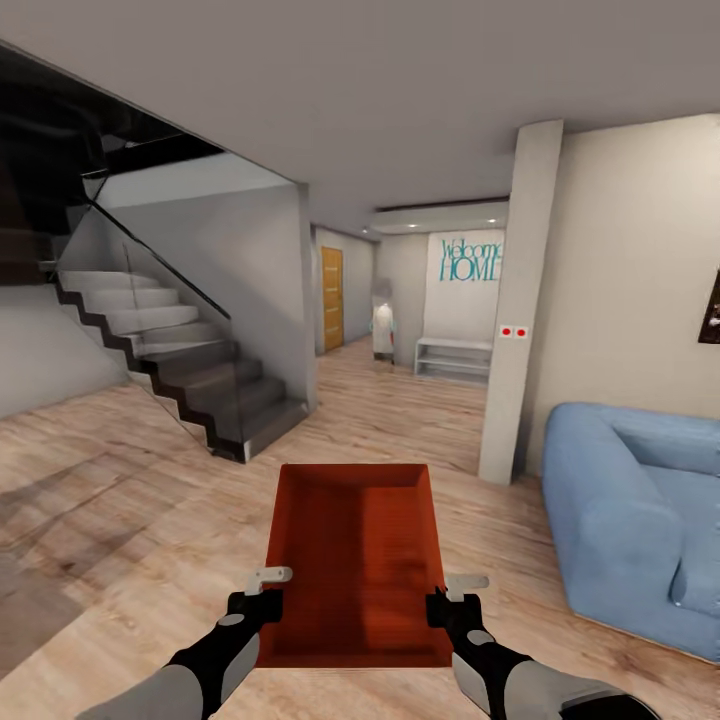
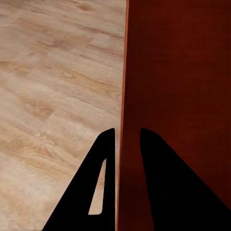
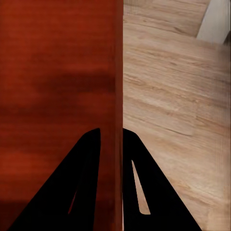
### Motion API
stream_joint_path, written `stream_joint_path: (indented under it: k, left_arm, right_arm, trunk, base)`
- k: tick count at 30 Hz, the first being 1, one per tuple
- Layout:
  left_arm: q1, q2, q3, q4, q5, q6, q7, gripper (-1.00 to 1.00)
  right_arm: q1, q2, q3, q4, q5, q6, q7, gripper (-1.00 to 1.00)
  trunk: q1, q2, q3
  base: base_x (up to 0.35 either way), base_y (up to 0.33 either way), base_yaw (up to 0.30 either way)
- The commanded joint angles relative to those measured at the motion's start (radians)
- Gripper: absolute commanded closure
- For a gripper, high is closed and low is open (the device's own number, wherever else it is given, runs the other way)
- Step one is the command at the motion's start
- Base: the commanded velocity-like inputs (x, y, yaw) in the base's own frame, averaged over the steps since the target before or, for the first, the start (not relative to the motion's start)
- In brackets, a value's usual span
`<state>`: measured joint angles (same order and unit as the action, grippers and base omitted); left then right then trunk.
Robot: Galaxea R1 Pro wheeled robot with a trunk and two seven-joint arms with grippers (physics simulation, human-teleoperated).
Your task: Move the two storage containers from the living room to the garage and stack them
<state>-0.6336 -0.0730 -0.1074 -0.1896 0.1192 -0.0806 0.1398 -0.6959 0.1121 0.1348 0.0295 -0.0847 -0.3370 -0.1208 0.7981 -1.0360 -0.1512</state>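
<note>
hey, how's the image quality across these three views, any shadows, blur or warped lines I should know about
Head view: wide-angle, so the pillar leans; soft shadow on the wood floor at left; the far hallway is soft. Left wrist view: the fingers are flat black silhouettes gripping the container wall. Right wrist view: a dark shadow band crosses the container's inside; the fingers show no detail.

Grey forearms taper into black wrists; each gripper, left (image 1: 268, 592) and right (image 1: 452, 597), carries pale grey fittings and black wedge-shaped fingers (image 2: 98, 187).
</note>
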Motion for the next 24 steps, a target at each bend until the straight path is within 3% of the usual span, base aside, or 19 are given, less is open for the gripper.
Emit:
stream_joint_path:
  k: [1, 24]
  left_arm:
    - [-0.001, 0.027, 0.008, 0.002, 0.008, -0.004, 0.018, 1.0]
    - [-0.001, 0.028, 0.008, 0.001, 0.008, -0.004, 0.018, 1.0]
  right_arm:
    - [-0.002, 0.0, -0.009, 0.001, -0.03, -0.01, -0.005, 1.0]
    - [-0.002, 0.0, -0.009, 0.001, -0.03, -0.008, -0.005, 1.0]
  trunk:
    - [0.001, -0.001, -0.001]
    - [0.001, -0.001, -0.001]
  base:
    - [0.321, 0.0, -0.135]
    - [0.321, 0.0, -0.008]
